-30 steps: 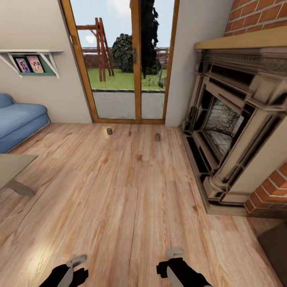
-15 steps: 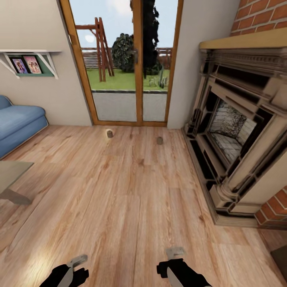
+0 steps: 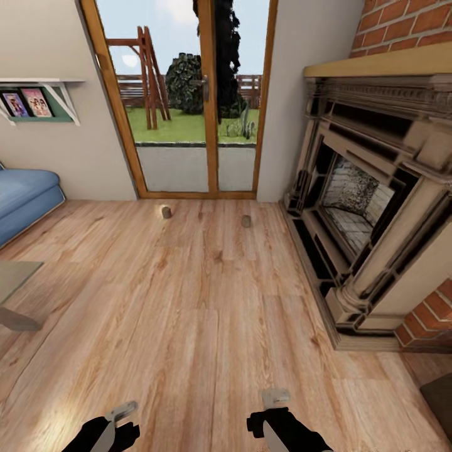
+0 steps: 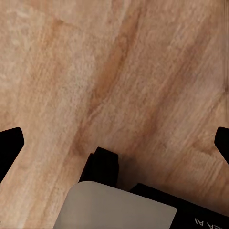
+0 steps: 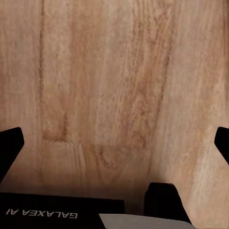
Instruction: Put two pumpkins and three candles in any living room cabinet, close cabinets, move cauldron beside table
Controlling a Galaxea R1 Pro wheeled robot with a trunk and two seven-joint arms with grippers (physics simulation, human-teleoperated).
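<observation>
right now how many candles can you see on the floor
2. One candle stands on the floor before the left door pane; the other candle stands to its right, nearer the fireplace. A third may be out of view.

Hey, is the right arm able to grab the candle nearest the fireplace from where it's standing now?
Probably not yet. That candle stands far across the wooden floor by the glass door, while the right gripper is tucked low near the robot. Nothing blocks the path; the base likely needs to roll closer.
</observation>
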